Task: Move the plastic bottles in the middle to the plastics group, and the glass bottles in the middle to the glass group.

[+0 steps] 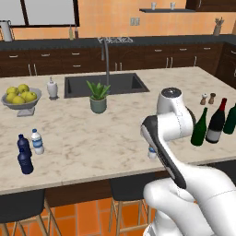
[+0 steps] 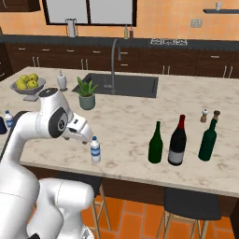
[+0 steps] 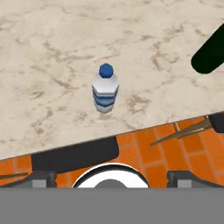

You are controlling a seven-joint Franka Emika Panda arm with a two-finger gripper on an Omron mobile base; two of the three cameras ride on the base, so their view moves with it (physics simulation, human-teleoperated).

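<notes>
A clear water bottle point(image 3: 105, 93) stands upright on the marble worktop point(image 3: 52, 52) near its front edge, ahead of the jaws and centred between them, untouched. The jaws stand wide apart, holding nothing.

Two rear views; one overhead, counter point(image 3: 52, 57) shared.
</notes>
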